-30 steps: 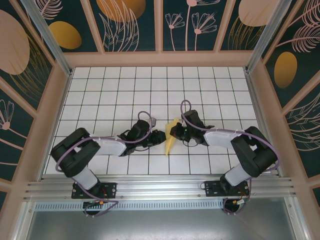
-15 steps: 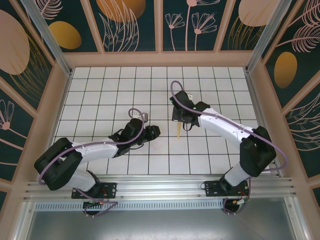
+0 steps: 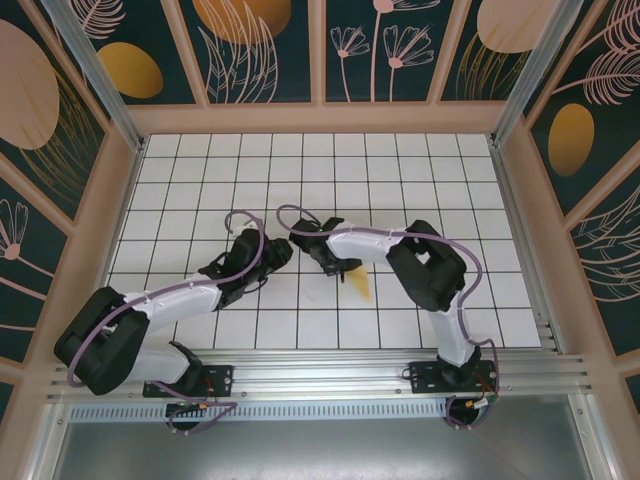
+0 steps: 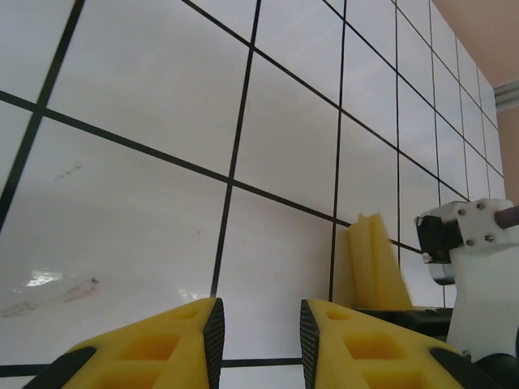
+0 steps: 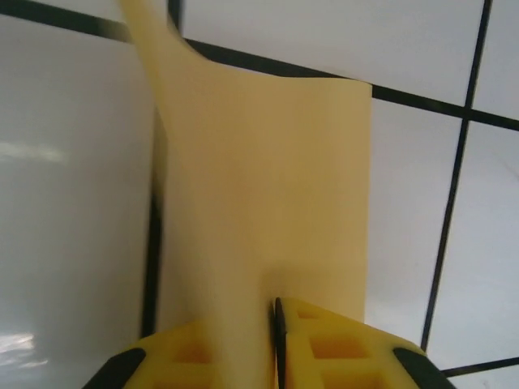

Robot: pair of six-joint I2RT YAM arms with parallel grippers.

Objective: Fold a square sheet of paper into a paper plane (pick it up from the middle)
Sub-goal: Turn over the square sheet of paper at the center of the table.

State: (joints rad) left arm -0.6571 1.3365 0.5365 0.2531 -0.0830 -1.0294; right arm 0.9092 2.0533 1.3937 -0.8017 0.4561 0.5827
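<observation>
R gripper (image 5: 276,312): jaws all but together, hairline slit between them. The paper plane (image 5: 259,186) runs straight into that slit, so this reads as a pinch on its near end. Rest of the plane stretches ahead of the fingers, one flap curling off up-left, over the tiled table (image 5: 73,203). Top view: plane (image 3: 358,283) extends ahead of the R gripper (image 3: 335,264), low to the tiles; touching them or not, can't tell.

L gripper (image 4: 259,318): jaws apart, nothing between, tile showing through the gap. Plane (image 4: 371,263) stands ahead and to its right, ridge up, clear of the fingers. R wrist housing (image 4: 474,259) sits just beyond the plane.

Risks (judgement):
- Grip is on thin paper at one end only. Any slack in the pinch and the plane slips or lands skewed.
- Flap is unsupported. A drag across the tiles could reopen folds or crumple the nose.
- L fingers are near the R wrist. A hasty approach could knock arm vs. arm or crush the ridge.
</observation>
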